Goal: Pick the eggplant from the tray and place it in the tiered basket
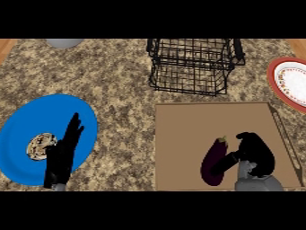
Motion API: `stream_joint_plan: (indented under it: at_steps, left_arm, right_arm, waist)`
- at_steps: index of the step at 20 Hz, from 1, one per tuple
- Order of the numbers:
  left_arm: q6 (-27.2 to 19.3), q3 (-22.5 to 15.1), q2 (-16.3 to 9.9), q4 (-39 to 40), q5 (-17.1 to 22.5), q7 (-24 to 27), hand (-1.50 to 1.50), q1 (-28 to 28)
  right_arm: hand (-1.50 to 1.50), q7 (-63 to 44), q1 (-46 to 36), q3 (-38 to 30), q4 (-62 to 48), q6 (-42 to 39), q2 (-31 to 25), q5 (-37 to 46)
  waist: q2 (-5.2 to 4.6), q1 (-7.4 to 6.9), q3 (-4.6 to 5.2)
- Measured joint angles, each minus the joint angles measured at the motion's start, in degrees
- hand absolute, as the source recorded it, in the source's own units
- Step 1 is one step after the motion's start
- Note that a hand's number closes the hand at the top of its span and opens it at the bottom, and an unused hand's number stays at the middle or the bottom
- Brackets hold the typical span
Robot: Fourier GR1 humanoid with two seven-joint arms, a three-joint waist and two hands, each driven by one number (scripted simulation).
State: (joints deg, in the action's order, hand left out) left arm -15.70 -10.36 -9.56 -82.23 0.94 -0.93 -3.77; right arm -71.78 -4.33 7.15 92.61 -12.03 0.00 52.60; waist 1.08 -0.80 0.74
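A dark purple eggplant [214, 161] lies on the brown tray [195, 121] near its front edge, stem end pointing away. My right hand [255, 155] is just right of the eggplant, fingers curled, with the thumb touching its side; it does not enclose the eggplant. The black wire tiered basket [190, 66] stands beyond the tray at the back. My left hand [63, 152] rests open over the blue plate, fingers straight and pointing away.
A blue plate [23, 130] at the left holds a speckled round item [41, 145]. A red-rimmed white plate [299, 83] sits at the right edge. A grey object [64, 42] shows at the back left. Wooden counter edges flank the stone top.
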Motion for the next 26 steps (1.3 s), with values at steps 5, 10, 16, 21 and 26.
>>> stream_joint_plan:
  at_steps: [5, 10, 16, 21, 26]
  left_arm:
    - [0.2, 0.2, 0.1, 0.3, 0.1, -0.2, 0.00, 0.1]
    - [0.5, 0.6, -0.1, 0.6, 0.1, 0.0, 0.00, 0.3]
    - [1.4, 1.3, -0.4, 0.7, 0.7, 0.7, 0.00, 0.1]
    - [1.3, 1.1, -0.2, 0.2, 0.7, 0.5, 0.00, 0.1]
    - [1.3, 1.4, -0.2, -0.3, 0.7, 0.4, 0.00, -0.7]
  right_arm:
    - [1.50, -0.1, 0.1, 2.2, 0.3, 0.9, 0.0, 0.5]
    - [1.50, 1.2, -1.6, 4.0, -1.6, 0.4, 0.0, 3.2]
    - [1.50, 13.6, -4.5, 6.1, -4.1, -3.7, -5.4, 3.2]
    - [1.50, 35.3, -7.7, 6.3, -2.9, -8.5, -16.9, -2.9]
    - [1.50, 50.1, -11.2, -2.5, -3.4, -8.3, -23.2, -11.8]
  waist:
    - [0.06, 0.15, -0.01]
    - [0.06, 0.06, -0.06]
    - [-0.22, -0.24, -0.40]
    - [-0.83, -0.30, -0.88]
    - [-0.90, 0.39, -1.01]
